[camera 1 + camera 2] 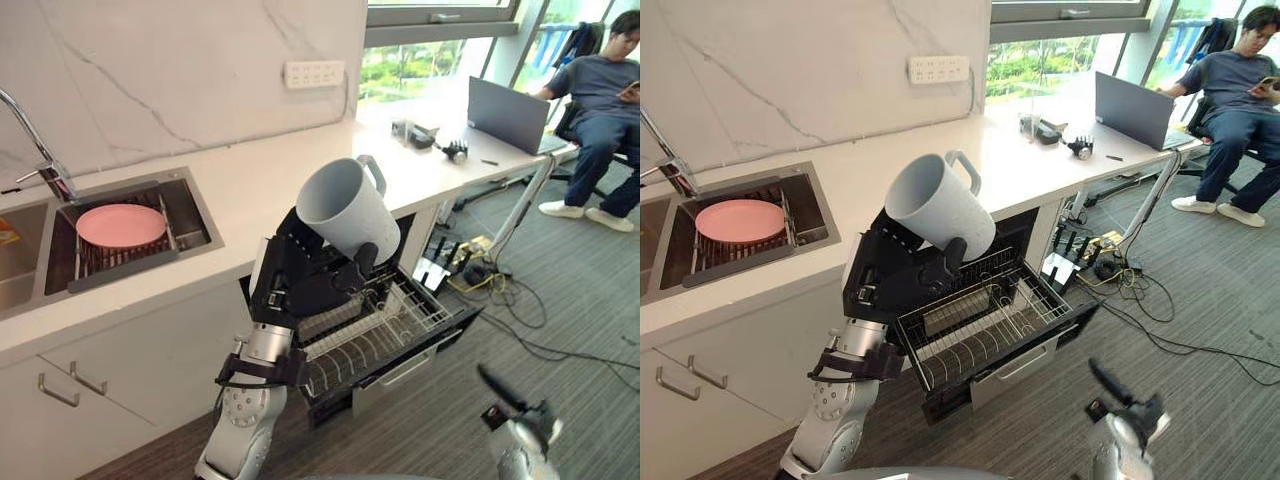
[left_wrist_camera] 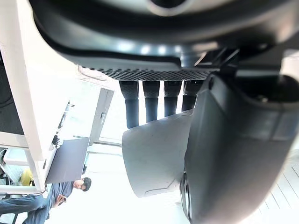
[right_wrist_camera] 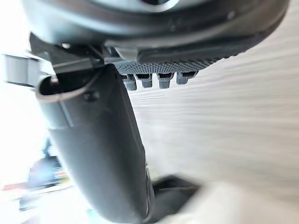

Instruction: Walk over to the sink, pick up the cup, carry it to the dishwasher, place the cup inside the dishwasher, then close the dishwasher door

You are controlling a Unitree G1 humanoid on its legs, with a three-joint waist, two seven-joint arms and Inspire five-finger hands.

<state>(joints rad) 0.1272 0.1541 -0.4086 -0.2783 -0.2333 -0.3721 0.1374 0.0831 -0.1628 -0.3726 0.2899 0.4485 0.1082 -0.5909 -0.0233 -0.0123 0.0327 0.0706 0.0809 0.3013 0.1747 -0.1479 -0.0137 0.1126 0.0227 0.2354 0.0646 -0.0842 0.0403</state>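
From the left eye of my head camera: my left hand (image 1: pixel 298 278) is raised in front of the counter (image 1: pixel 262 178), its fingers and thumb curled round a pale grey cup (image 1: pixel 346 212). The cup sits at the top of my hand, tilted, with its open mouth turned up towards me and its handle on the far side. Just below my hand and the cup, the dishwasher rack (image 1: pixel 385 318) is pulled out on its open door, a wire basket of prongs. To the left of my hand, well apart, the sink (image 1: pixel 194 212) is set into the counter, with a pink plate (image 1: pixel 121 225) lying in it and a tap (image 1: pixel 38 152) behind the plate. Far to the right of my hand, a laptop (image 1: pixel 508 112) stands open at the end of the counter, and a person (image 1: pixel 601 98) sits in a chair beyond it. My right hand (image 1: pixel 497 387) hangs low over the carpet, well apart from the cup.

From the right eye: the same scene, with a wall socket (image 1: pixel 938 68) above the counter behind my left hand.

From my left wrist: my fingers (image 2: pixel 149 105) reach over the cup's rounded side and my thumb presses it from the other side, so the cup is clasped firmly between them. Past the cup I see the laptop and the seated person.

From my right wrist: the hand shows against blurred carpet. It holds nothing I can see, and I cannot tell how far open it is.
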